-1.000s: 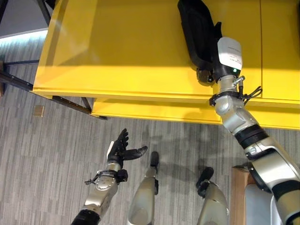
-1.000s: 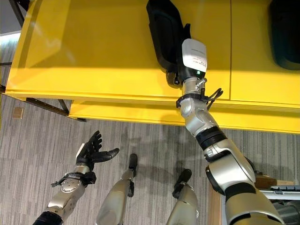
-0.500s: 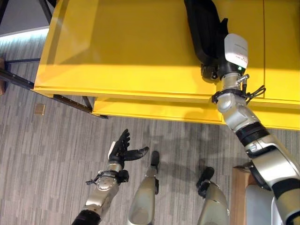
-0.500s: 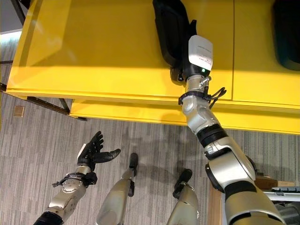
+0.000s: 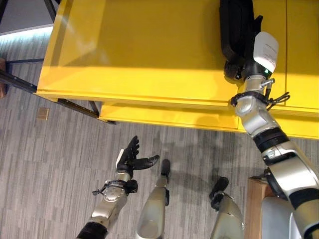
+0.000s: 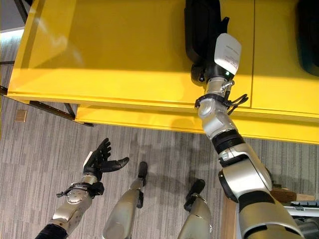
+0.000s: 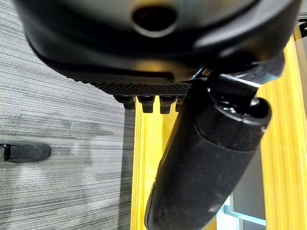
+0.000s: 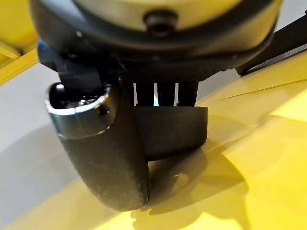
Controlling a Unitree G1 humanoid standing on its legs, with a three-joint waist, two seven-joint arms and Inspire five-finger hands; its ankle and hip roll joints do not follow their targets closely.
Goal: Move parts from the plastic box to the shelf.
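A long black moulded part (image 5: 235, 24) lies on the yellow shelf (image 5: 139, 50) near its back right. My right hand (image 5: 247, 63) reaches over the shelf's front edge and is shut on the part's near end. In the right wrist view my thumb (image 8: 105, 148) and curled fingers pinch the part's black edge (image 8: 168, 129) just above the yellow surface. My left hand (image 5: 130, 158) hangs low over the floor, open and holding nothing, with its fingers spread.
A second black part (image 6: 309, 30) lies on the shelf at the far right. A lower yellow level (image 5: 164, 117) juts out under the front edge. Black frame legs (image 5: 20, 84) stand at the left. A wooden block (image 5: 251, 199) sits lower right.
My right hand has carried the black part to the right and farther back on the shelf, turning it straighter. The left hand has stayed put.
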